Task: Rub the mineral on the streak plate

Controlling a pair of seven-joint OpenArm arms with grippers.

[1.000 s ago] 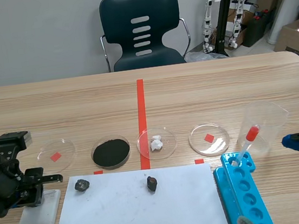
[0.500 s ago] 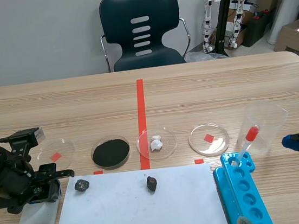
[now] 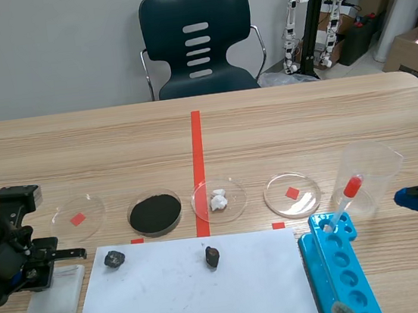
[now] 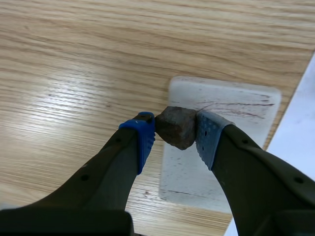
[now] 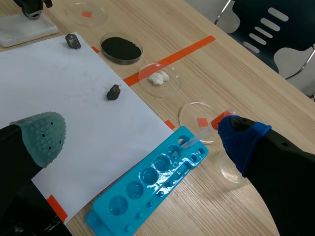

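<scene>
Left fingers closed on the mineral at the streak plate; right fingers spread wide, holding nothing.

The brown-grey mineral is pinched between the two blue pads, fingers only as far apart as the stone is wide. It sits over the far end of the white streak plate, beside thin dark streaks. Whether it touches the plate I cannot tell. The plate lies on the worktop at the near left, just left of the white paper sheet. Two more dark stones lie on the sheet's far edge. The right fingers hang at the near right, one on either side of the blue well tray.
</scene>
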